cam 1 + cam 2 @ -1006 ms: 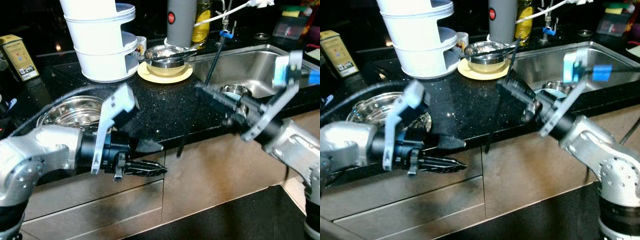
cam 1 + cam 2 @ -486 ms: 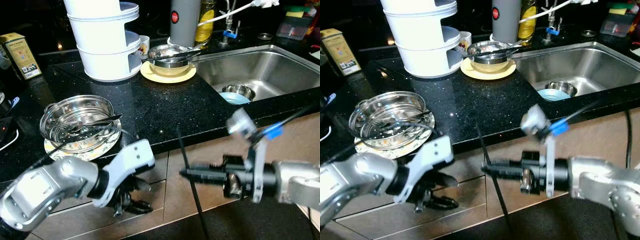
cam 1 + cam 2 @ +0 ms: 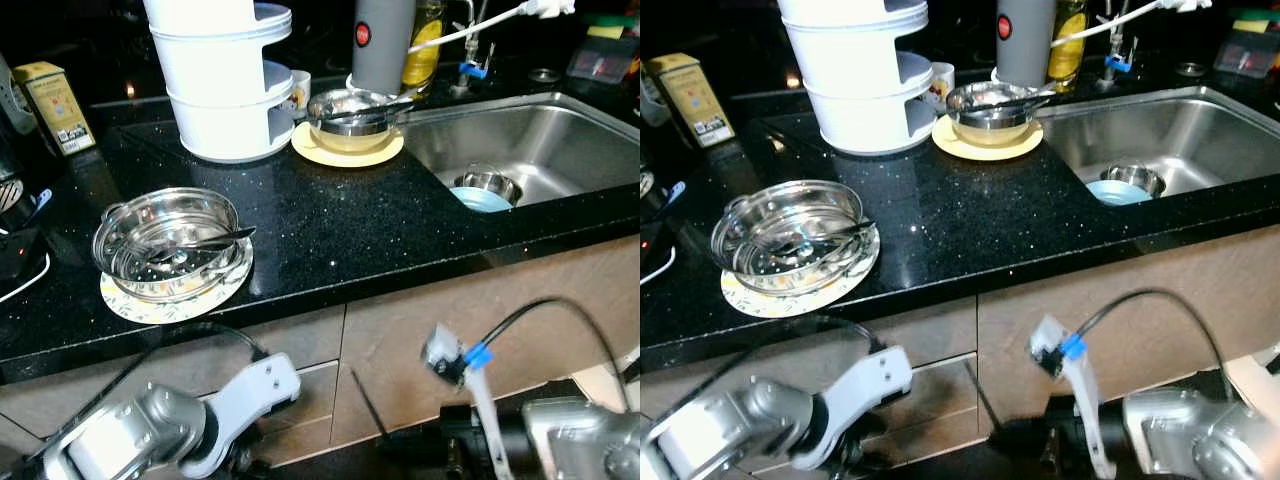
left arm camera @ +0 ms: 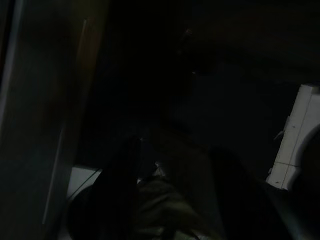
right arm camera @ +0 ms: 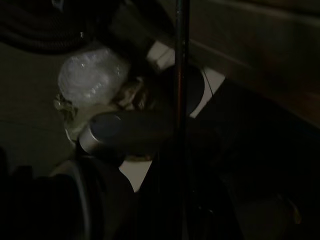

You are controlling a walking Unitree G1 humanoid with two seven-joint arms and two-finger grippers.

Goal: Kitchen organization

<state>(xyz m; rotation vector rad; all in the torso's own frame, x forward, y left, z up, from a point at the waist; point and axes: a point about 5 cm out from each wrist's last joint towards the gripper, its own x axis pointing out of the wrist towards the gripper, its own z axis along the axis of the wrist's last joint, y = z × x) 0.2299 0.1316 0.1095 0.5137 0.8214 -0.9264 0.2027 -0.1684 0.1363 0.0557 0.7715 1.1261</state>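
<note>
Hanging low before the counter point(image 3: 330, 230), both arms were moving; whether either pincer was apart or together, I couldn't tell.

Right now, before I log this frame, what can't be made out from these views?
- Left gripper: left arm runs off the head views' bottom edge; the left wrist view is too dark to show the fingers.
- Right gripper: right arm sits low against the dark floor; fingers indistinct.
- Sink: its right part is cut off by the frame edge.
- Steel colander: the utensils inside overlap; their type is unclear.
</note>
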